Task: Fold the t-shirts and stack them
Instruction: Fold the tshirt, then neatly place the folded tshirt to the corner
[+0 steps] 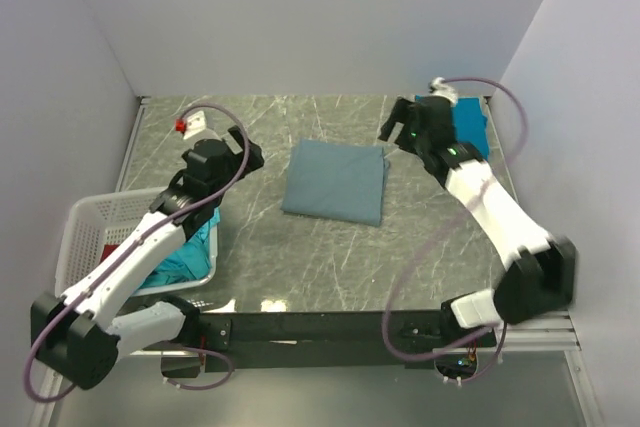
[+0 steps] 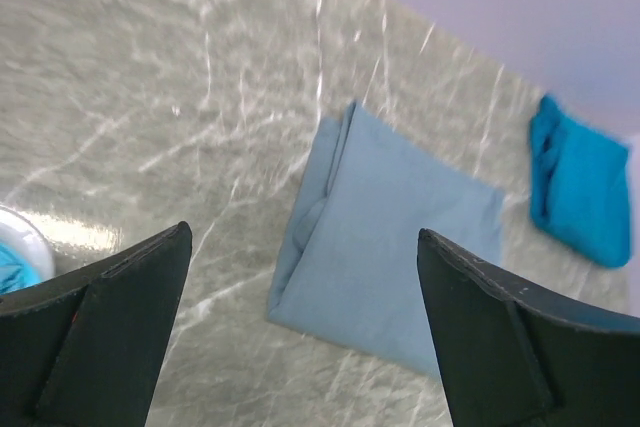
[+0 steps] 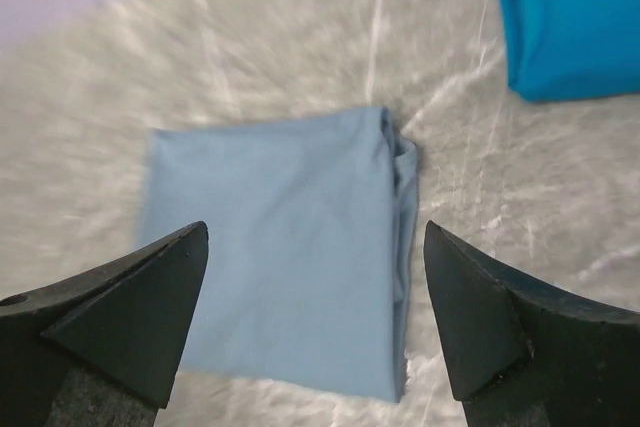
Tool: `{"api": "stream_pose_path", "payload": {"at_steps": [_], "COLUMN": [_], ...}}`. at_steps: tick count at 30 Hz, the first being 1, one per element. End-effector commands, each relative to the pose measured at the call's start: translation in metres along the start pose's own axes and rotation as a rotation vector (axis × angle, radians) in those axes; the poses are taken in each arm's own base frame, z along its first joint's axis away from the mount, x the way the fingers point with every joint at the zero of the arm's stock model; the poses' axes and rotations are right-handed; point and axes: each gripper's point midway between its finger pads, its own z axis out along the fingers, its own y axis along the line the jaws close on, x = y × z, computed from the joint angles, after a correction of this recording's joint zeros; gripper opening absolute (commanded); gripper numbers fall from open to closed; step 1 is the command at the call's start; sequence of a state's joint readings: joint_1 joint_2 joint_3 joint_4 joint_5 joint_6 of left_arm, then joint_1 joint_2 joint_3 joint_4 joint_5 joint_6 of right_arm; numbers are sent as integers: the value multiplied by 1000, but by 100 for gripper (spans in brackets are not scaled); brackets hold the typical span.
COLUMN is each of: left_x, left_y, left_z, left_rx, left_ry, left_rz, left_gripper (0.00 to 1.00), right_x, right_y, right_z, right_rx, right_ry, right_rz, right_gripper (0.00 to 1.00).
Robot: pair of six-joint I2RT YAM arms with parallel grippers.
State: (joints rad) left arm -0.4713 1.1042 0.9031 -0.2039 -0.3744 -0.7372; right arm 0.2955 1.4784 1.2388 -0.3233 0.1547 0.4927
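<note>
- From the top camera we see the folded grey-blue t-shirt (image 1: 335, 182) lying flat at the middle of the tabletop (image 1: 260, 247). The teal-blue t-shirt (image 1: 472, 127) is at two o'clock from it, and a turquoise t-shirt (image 1: 188, 250) sits in the basket (image 1: 85, 222) at eight o'clock.
- In the left wrist view the left gripper (image 2: 305, 235) hangs with jaws wide apart, holding nothing. The grey-blue t-shirt lies ahead at twelve o'clock.
- In the right wrist view the right gripper (image 3: 315, 232) is likewise spread and empty. We see the grey-blue t-shirt between its fingers and the teal-blue t-shirt at one o'clock.
</note>
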Motion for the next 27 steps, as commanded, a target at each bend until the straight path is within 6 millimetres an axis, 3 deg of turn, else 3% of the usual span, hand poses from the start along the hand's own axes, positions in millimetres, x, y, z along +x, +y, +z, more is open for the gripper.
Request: {"api": "stream_pose_path", "payload": {"at_steps": [1, 5, 6, 9, 14, 15, 17, 18, 20, 21, 23, 27], "left_x": [-29, -43, -48, -51, -48, -44, -41, -41, -43, -41, -39, -42], "left_y": [8, 22, 23, 32, 41, 49, 63, 66, 71, 75, 83, 84], "left_z": [-18, -35, -43, -55, -65, -66, -66, -66, -66, -66, -62, -66], "left_rx": [-40, -94, -86, -80, -43, -61, -122, -146, -192, -238, -320, -368], "left_ry": [-121, -175, -194, -231, -287, -294, -304, -305, -305, -279, -276, -255], "left_rz": [-65, -89, -89, -116, -220, -236, -268, -270, -261, -247, -270, -284], "left_gripper": [99, 99, 99, 99, 99, 100, 100, 100, 99, 100, 99, 99], "right_x": [-7, 12, 10, 33, 61, 74, 78, 89, 93, 109, 113, 133], "right_y": [-16, -30, -23, -21, -27, -30, -26, -28, -26, -32, -25, -31], "right_z": [-38, -54, -57, -50, -17, -4, 8, 20, 33, 44, 54, 74], "right_rx": [20, 1, -60, -117, -71, -58, -67, -57, -43, -17, -39, 5], "right_ry": [-118, -116, -126, -65, 52, 95, 119, 159, 184, 234, 272, 326], "right_rz": [71, 101, 108, 82, 48, 37, 35, 28, 27, 19, 10, -6], "right_gripper": [95, 100, 100, 100, 100, 99, 97, 96, 95, 95, 95, 95]}}
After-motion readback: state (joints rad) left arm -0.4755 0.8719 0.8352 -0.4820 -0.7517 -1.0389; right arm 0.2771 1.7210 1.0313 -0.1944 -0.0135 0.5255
